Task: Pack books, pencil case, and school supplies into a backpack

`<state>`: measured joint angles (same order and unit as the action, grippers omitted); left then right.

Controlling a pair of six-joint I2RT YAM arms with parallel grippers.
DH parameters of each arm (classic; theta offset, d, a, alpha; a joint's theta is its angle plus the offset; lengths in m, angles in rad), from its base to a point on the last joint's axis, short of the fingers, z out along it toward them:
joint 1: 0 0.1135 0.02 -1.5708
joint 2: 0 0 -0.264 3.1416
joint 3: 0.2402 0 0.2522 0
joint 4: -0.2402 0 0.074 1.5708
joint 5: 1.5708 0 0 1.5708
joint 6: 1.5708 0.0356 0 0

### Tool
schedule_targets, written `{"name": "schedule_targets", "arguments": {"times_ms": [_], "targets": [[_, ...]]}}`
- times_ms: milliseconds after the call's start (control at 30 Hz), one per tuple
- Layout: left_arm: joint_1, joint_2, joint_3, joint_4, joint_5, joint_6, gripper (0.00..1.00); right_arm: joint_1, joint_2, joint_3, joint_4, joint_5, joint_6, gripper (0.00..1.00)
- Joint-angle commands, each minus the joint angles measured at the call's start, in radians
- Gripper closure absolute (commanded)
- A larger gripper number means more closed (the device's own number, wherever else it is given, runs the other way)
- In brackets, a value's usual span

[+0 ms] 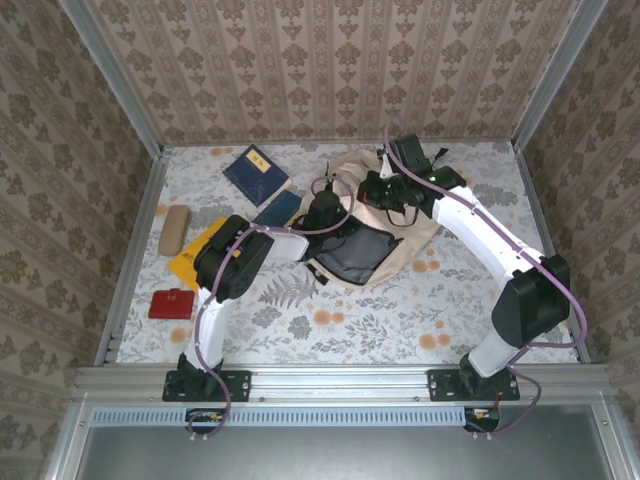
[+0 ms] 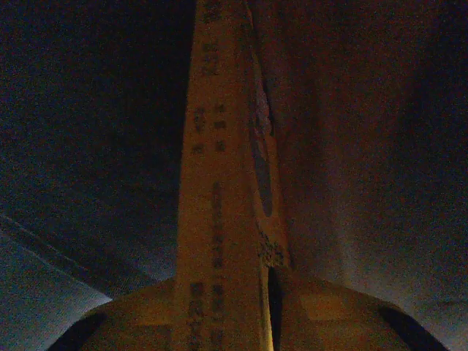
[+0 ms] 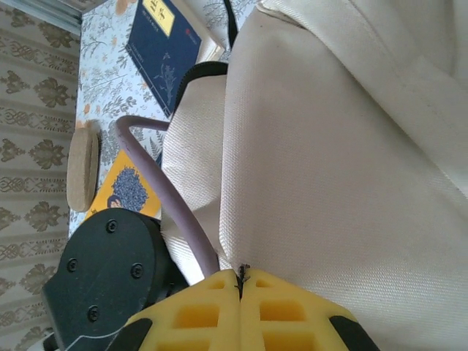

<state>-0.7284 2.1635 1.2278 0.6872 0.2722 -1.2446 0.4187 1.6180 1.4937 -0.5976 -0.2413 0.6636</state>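
Observation:
The beige backpack (image 1: 400,215) lies mid-table with its dark-lined mouth (image 1: 355,255) facing the arms. My left gripper (image 2: 245,292) is deep inside its dark interior. A yellow book (image 2: 219,183) stands edge-on between the fingers, and a thin dark gap separates it from the right finger (image 2: 336,314). My right gripper (image 3: 240,281) is shut on the edge of the backpack (image 3: 329,168) and holds the fabric up. Two navy books (image 1: 255,172) (image 1: 278,208), another yellow book (image 1: 195,255) and the tan pencil case (image 1: 174,230) lie on the table to the left.
A small red case (image 1: 172,303) lies near the left front. The left arm's black link (image 3: 110,270) and purple cable (image 3: 161,190) pass close beside the backpack. Metal frame rails (image 1: 135,250) border the table on both sides.

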Motion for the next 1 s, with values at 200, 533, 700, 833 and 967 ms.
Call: {"name": "schedule_targets", "arguments": {"times_ms": [200, 533, 700, 833, 967], "targets": [[0.034, -0.179, -0.2, 0.009, -0.019, -0.075, 0.38, -0.043, -0.041, -0.048, 0.025, 0.09, 0.045, 1.0], [0.035, -0.277, -0.278, -0.146, -0.036, -0.056, 0.5, -0.056, -0.033, -0.069, 0.046, 0.087, 0.069, 1.0], [0.016, -0.217, -0.231, -0.164, -0.044, -0.088, 0.63, -0.056, -0.041, -0.071, 0.045, 0.073, 0.071, 1.0], [0.008, -0.16, -0.187, -0.154, -0.056, -0.118, 0.72, -0.057, -0.044, -0.075, 0.048, 0.057, 0.07, 1.0], [0.008, -0.114, -0.143, -0.163, -0.063, -0.122, 0.8, -0.057, -0.048, -0.085, 0.053, 0.05, 0.071, 1.0]]}}
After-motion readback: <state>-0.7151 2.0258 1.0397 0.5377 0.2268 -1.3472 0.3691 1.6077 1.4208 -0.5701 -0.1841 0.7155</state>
